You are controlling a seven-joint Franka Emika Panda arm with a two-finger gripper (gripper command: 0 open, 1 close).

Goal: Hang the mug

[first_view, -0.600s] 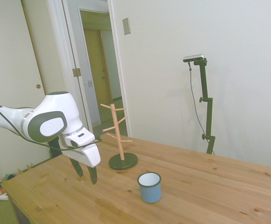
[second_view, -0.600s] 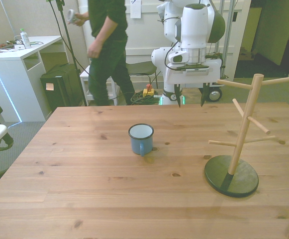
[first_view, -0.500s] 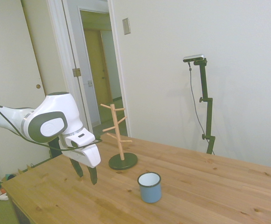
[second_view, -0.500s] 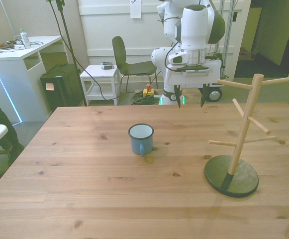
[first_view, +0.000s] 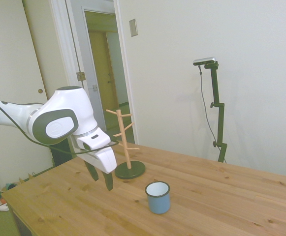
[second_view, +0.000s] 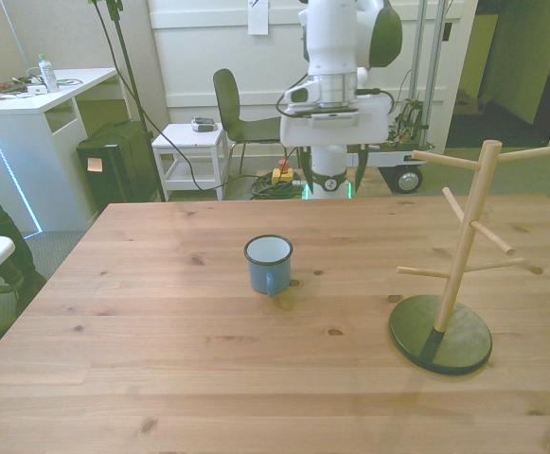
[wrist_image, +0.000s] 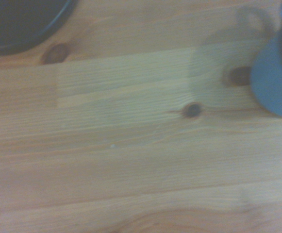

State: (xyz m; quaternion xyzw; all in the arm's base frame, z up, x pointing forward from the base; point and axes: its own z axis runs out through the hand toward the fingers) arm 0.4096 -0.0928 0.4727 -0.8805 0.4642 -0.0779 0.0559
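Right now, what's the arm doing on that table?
Nothing is held yet. The white arm's tool hangs open in the air above the wooden table, behind the small light-blue enamel mug. The mug stands upright on the table, apart from the wooden peg rack with the dark round base, which stands toward the front view's right. No mug hangs on its pegs; the hanging is not yet begun.

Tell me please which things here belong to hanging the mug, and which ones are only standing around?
For the job:
- the mug, upright on the table, handle toward the camera
- the wooden rack, pegs bare
- the gripper, open, above the table's far edge

Only around:
- a chair
- a small white side table
- a white desk
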